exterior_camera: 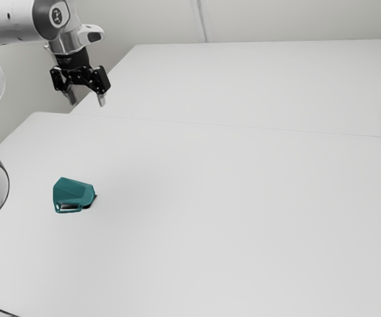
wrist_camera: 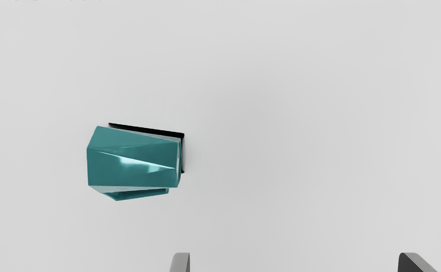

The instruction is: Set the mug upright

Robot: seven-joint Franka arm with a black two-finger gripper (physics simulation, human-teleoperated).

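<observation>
Hand (exterior_camera: 87, 103): raised in the air above the bench (exterior_camera: 243, 218), set wide, its two fingers (wrist_camera: 181, 262) well apart with pale bench top showing beyond the gap.
Arm (exterior_camera: 12, 23): in from the exterior view's upper left, holding the hand pointed down.
Mug (exterior_camera: 73, 191): teal and faceted, lying on its side on the bench, well apart from the hand; in the wrist view it sits outside the line of the gap, ahead of one finger and off to that finger's outer side.
Handle (wrist_camera: 141, 195): at the mug's flank, on the side toward the fingers.
Shadow (wrist_camera: 145, 129): dark strip along the mug's opposite flank and round one end.
Room: broad bench top running from the mug toward the exterior view's right, with pale surface all around the mug.
Edges: one slants down at the exterior view's left; the far one meets a second white surface (exterior_camera: 263, 79) along a thin seam.
Wall (exterior_camera: 131, 20): pale, behind that surface.
</observation>
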